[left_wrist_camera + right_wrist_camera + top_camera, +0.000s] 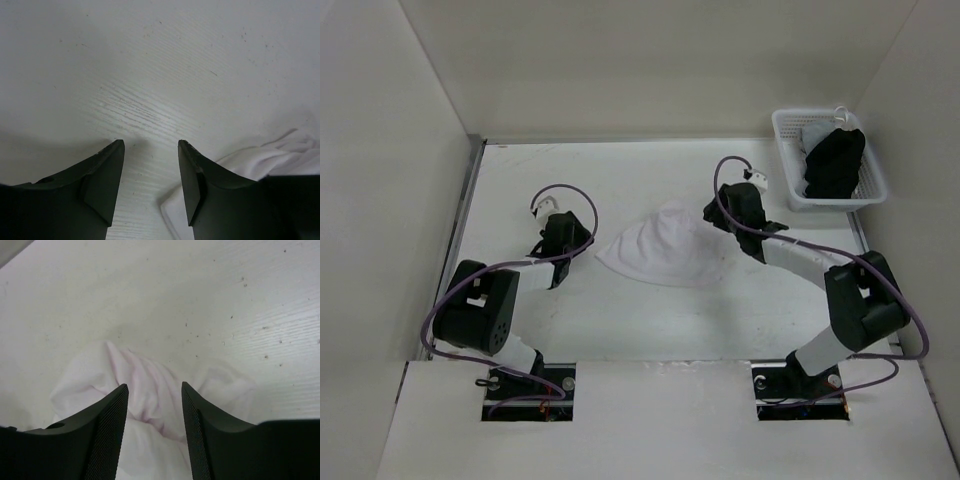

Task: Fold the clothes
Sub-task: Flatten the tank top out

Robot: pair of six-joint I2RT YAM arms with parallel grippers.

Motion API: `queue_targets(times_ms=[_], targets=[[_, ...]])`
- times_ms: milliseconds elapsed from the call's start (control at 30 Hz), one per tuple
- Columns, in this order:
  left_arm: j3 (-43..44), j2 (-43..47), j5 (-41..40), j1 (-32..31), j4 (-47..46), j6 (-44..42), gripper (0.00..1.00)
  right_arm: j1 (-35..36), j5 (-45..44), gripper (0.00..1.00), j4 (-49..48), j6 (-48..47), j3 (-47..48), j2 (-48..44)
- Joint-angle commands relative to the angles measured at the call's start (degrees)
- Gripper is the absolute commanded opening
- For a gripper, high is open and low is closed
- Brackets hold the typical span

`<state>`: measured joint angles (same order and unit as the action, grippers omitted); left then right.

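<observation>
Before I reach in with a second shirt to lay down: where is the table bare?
Bare table runs between shirt and back wall, and between shirt and arm bases. Crowded: at the shirt's edges, where the left pincer and right pincer sit, and the basket corner.

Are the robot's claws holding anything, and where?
Nothing is held. Both claws are open: the left claw over the table, the right claw over the white garment.

The bench (650,320) is white, with a fine wood grain and small dark specks on its surface. Plain white walls (650,70) enclose it at the back and on both sides. The light is soft and even, with only weak shadows.
</observation>
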<state>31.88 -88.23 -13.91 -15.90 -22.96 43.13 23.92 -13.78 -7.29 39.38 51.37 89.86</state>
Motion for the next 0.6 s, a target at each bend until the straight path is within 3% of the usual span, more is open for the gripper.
queue_targets(times_ms=[0,167,567], targets=[[0.3,0.7,2.6,-0.3,-0.9,-1.3,0.46,1.7,-3.5,0.51,-0.2,-2.1,-4.7,-3.6],[0.0,-0.7,6.3,-2.2,-1.2,-1.7,0.38,4.9,-3.4,0.45,-3.0,-1.3,-15.3,-11.5],[-6.5,4.2,9.1,-3.9,-1.4,-3.1,0.38,8.6,-2.9,0.49,-5.0,2.8,-25.9,-19.3]])
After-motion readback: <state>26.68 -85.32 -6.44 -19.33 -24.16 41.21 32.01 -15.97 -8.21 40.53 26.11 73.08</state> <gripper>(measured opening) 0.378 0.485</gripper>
